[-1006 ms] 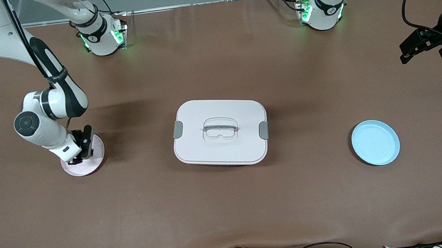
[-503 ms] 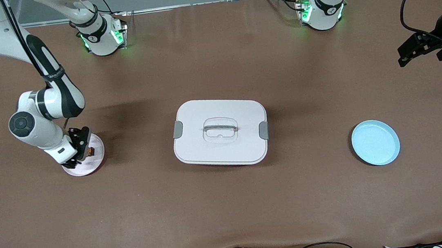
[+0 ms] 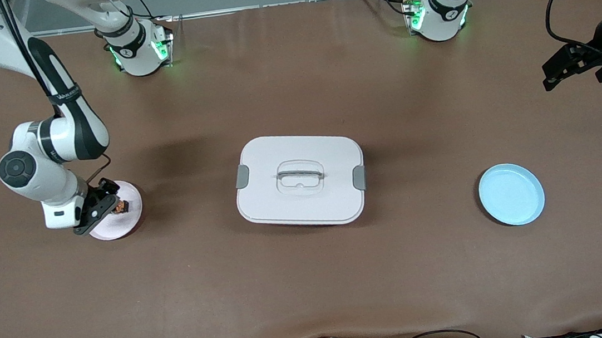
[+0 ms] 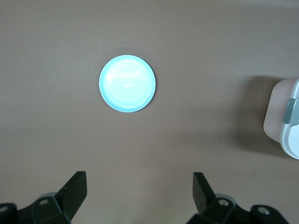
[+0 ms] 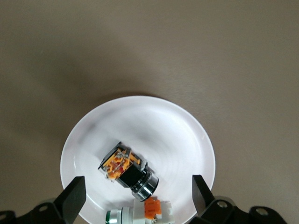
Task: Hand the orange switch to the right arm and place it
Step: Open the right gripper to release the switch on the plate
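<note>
The orange switch (image 5: 126, 170), a small black block with orange markings, lies on its side on the pale pink plate (image 5: 154, 126) toward the right arm's end of the table. It also shows in the front view (image 3: 122, 207) on that plate (image 3: 130, 220). My right gripper (image 5: 138, 200) is open and empty just above the plate's edge (image 3: 94, 208), with the switch between and ahead of its fingers. My left gripper (image 3: 551, 75) is open and empty, held high over the left arm's end of the table (image 4: 140, 191).
A white-grey component with an orange end (image 5: 145, 214) lies on the same plate beside the switch. A white lidded box (image 3: 300, 179) stands at the table's middle. A light blue plate (image 3: 511, 194) sits toward the left arm's end and shows empty in the left wrist view (image 4: 127, 83).
My right gripper has opened fully and risen over the pink plate, uncovering the switch on it. The left arm has hardly moved.
</note>
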Available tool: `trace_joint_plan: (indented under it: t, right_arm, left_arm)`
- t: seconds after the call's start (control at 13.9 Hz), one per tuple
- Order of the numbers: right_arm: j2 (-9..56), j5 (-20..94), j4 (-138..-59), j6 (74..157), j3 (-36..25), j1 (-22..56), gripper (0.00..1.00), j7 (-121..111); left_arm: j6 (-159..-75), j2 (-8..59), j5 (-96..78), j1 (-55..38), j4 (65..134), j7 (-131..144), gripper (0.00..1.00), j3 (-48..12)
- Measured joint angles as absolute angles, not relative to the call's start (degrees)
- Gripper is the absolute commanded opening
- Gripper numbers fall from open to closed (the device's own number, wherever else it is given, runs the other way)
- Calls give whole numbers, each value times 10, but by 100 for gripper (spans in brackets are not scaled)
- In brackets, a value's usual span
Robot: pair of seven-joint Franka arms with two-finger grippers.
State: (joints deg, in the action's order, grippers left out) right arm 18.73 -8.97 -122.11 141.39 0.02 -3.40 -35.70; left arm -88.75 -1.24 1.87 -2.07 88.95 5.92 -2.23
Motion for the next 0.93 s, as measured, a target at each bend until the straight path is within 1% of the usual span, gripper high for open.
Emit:
trace_joint_plan:
  t: [0.29, 0.72, 0.93]
  right_arm:
    - [185, -90, -1205, 1423, 0, -34, 100, -216]
    - [177, -89, -1185, 1425, 4, -25, 100, -111]
    - [157, -37, -1174, 1412, 5, -22, 100, -103]
  left_arm:
    - [-887, -12, 19, -21, 889, 59, 100, -22]
    - [-887, -12, 19, -21, 889, 59, 100, -22]
    - [-887, -12, 19, -20, 889, 59, 100, -22]
